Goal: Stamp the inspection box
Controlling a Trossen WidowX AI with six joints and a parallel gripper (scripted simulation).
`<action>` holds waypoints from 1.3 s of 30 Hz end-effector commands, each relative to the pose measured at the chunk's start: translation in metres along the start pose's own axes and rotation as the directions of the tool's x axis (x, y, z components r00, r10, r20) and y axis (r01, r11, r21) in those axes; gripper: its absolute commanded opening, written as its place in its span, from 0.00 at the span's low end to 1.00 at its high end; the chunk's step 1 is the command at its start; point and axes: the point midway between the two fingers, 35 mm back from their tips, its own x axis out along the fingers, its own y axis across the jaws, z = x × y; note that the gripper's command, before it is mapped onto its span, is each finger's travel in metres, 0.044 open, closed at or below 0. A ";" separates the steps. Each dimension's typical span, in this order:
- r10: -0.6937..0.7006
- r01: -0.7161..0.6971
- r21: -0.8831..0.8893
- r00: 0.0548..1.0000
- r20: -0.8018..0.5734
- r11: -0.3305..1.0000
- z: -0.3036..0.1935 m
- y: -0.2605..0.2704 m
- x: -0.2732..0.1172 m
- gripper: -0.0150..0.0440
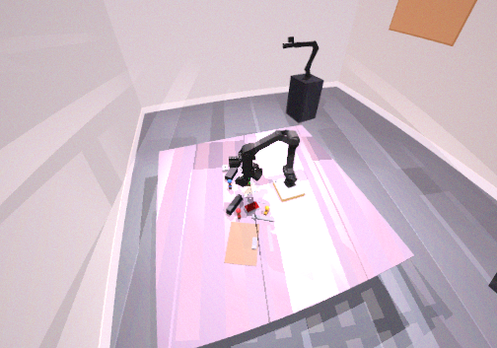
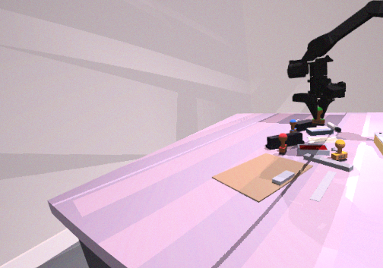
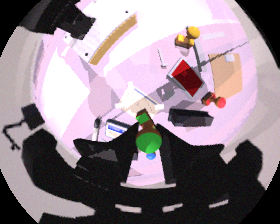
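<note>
My gripper [image 2: 318, 116] [image 3: 147, 125] is shut on the green-knobbed stamp [image 2: 319, 111] [image 3: 149, 142] [image 1: 249, 183]. The stamp hangs upright above the bench, brown base down; its lettering is not readable. A cream card [image 2: 321, 140] [image 3: 137, 103] lies under and beyond the stamp in the wrist view, partly covered by it; no box or print can be made out. The red ink pad [image 2: 313, 148] [image 3: 186, 78] [image 1: 251, 206] lies open beyond the card. Stamps with red [image 2: 283, 144] [image 3: 214, 100], yellow [image 2: 340, 150] [image 3: 187, 38] and blue [image 2: 292, 126] [image 3: 151, 156] knobs stand apart.
A black block [image 2: 284, 140] [image 3: 190, 118] stands beside the red-knobbed stamp. A blue-and-white flat case [image 2: 320, 130] [image 3: 116, 129] lies near the gripper. A grey bar [image 2: 330, 162] lies before the pad. A brown board [image 2: 247, 176] [image 1: 241, 251] bears a grey block [image 2: 283, 177]. A wood-edged tray [image 3: 113, 40] stands aside.
</note>
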 end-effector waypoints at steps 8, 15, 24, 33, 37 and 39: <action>-0.002 0.002 -0.005 1.000 0.008 1.000 0.001 0.000 0.009 0.25; -0.002 0.002 -0.006 1.000 0.009 1.000 0.001 0.000 0.013 0.25; -0.003 0.003 -0.006 1.000 0.010 1.000 0.001 0.000 0.019 0.25; -0.003 0.003 -0.007 1.000 0.011 1.000 0.001 0.000 0.025 0.25; -0.003 0.003 -0.007 1.000 0.012 1.000 0.001 0.000 0.028 0.25; -0.004 0.004 -0.007 1.000 0.012 1.000 0.001 0.000 0.029 0.25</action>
